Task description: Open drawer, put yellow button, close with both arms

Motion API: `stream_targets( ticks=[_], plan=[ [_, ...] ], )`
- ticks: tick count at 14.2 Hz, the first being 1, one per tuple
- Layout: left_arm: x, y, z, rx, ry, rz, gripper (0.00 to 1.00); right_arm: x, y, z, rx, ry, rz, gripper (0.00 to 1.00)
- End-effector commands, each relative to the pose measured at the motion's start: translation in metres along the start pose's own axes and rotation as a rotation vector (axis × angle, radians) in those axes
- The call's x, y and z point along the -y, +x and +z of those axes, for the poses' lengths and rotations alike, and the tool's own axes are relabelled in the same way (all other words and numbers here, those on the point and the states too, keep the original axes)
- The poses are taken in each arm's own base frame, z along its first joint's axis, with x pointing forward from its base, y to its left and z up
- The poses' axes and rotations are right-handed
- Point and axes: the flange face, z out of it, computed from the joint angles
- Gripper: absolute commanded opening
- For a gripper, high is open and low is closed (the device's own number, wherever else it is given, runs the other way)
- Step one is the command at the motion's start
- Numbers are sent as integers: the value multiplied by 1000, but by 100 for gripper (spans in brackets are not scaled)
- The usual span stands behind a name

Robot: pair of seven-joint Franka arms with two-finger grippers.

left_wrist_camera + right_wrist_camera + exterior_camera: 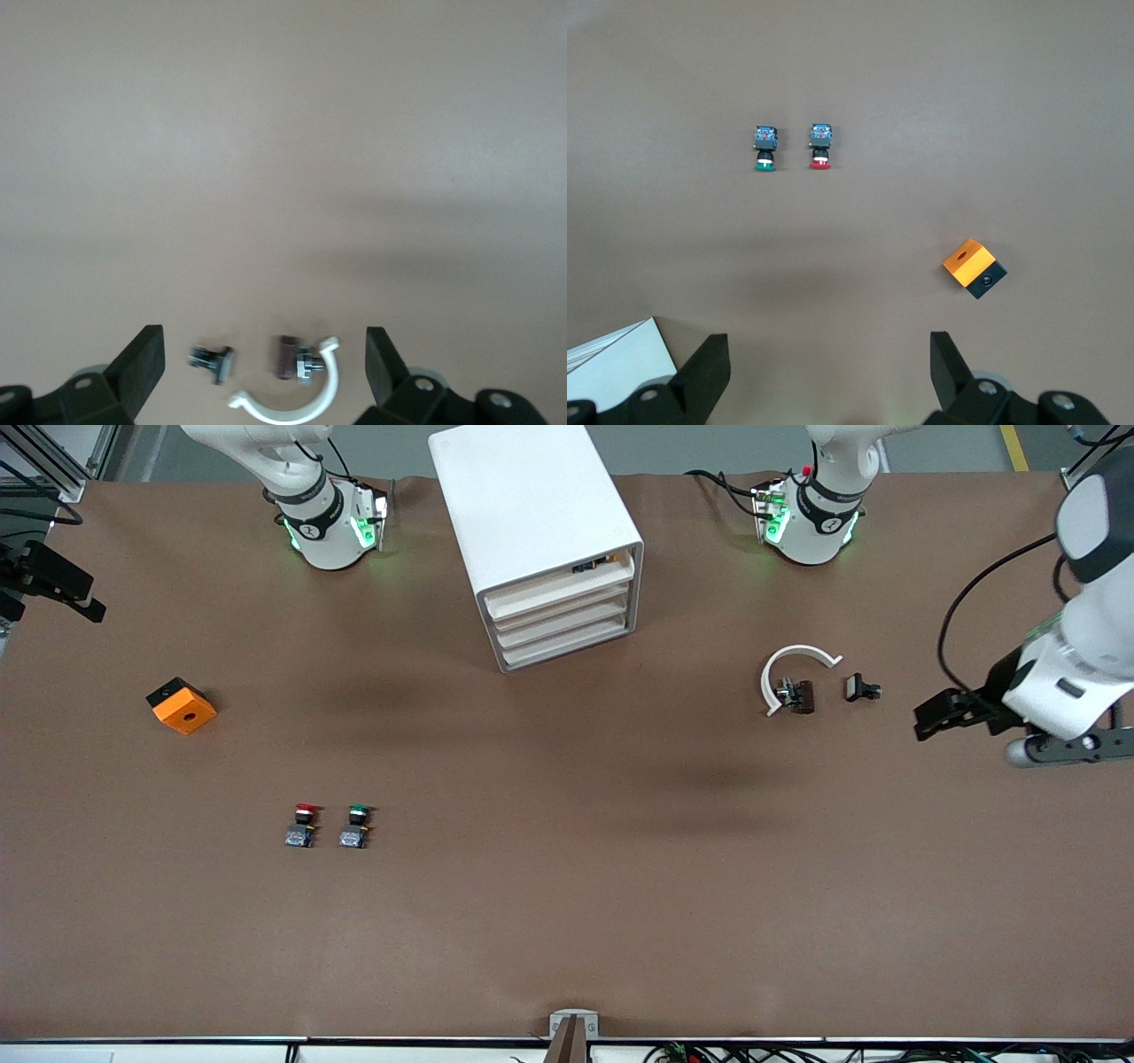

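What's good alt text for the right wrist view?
The right pincer hangs open over bare brown table. Ahead of it two small push-buttons stand side by side, one green-capped, one red-capped, with an orange and black block apart from them. A corner of the white cabinet shows at the frame's edge.

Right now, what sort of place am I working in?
Most likely a robotics lab bench, not a home or shop: two white arms bolted at a brown-covered table, a small white drawer cabinet between their bases, push-buttons laid out as test parts, and aluminium framing with cables at the edges.
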Motion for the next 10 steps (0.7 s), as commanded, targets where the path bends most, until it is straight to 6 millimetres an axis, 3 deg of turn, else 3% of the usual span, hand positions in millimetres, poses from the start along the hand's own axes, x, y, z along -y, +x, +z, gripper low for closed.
stream_targets(
  ticks=[1, 5, 10],
  plan=[
    [8, -9, -31, -4, 23, 55, 100, -5, -9, -3, 3, -6, -8, 100],
    [-14, -29, -66, 16, 38, 75, 100, -7, -12, -4, 12, -10, -3, 100],
    [-19, -58, -81, 50, 51, 78, 100, -11, -14, -4, 20, -9, 3, 100]
  ],
)
